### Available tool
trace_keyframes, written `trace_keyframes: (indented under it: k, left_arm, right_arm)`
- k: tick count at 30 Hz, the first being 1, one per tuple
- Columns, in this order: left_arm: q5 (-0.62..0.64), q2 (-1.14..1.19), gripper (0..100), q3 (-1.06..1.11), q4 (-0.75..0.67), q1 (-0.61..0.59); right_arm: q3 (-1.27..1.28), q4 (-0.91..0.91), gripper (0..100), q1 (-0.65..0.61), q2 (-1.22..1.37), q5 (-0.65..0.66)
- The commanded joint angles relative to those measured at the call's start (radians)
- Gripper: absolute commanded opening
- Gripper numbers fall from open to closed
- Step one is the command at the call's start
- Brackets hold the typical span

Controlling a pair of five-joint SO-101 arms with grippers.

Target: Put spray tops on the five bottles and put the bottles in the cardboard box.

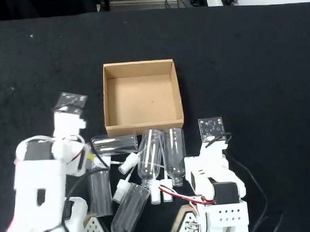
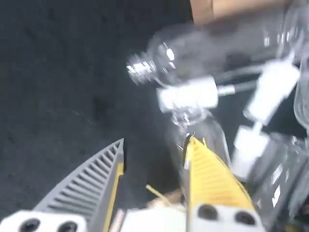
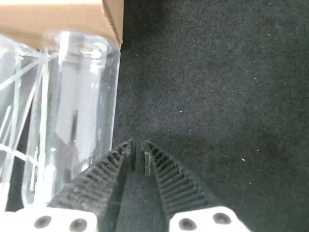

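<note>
The open cardboard box (image 1: 141, 96) sits mid-table, with nothing inside it. Several clear bottles lie uncapped in front of it, among them one lying crosswise (image 1: 114, 144) and two side by side (image 1: 150, 153) (image 1: 174, 148). White spray tops (image 1: 128, 162) (image 1: 121, 190) lie loose among them. My left gripper (image 2: 154, 142) is open over the cloth, just short of a bottle's threaded neck (image 2: 140, 67) and a spray top (image 2: 188, 96). My right gripper (image 3: 139, 145) is shut on nothing, beside a bottle (image 3: 72, 106) near the box corner (image 3: 58, 17).
The table is covered in black cloth (image 1: 255, 66), bare to the right of and behind the box. The left arm (image 1: 45, 170) and the right arm (image 1: 218, 180) stand at the near edge on either side of the bottle pile. Two more spray tops (image 1: 161, 192) lie near the right arm.
</note>
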Motion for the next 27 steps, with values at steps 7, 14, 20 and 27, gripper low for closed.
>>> trace_keyframes:
  k: [7, 14, 20, 27]
  left_arm:
    - [0.157, 0.255, 22, -0.062, 0.008, 0.231]
    - [0.293, 0.264, 24, -0.062, 0.0, 0.277]
    - [0.331, 0.265, 24, -0.05, -0.011, 0.257]
    - [0.229, 0.267, 24, 0.045, -0.11, 0.205]
  right_arm:
    - [-0.004, 0.005, 1.1, 0.015, -0.099, 0.008]
    - [-0.004, 0.005, 1.1, 0.015, -0.099, 0.008]
    - [-0.004, 0.005, 1.1, 0.015, -0.099, 0.008]
    - [-0.004, 0.005, 1.1, 0.015, -0.099, 0.008]
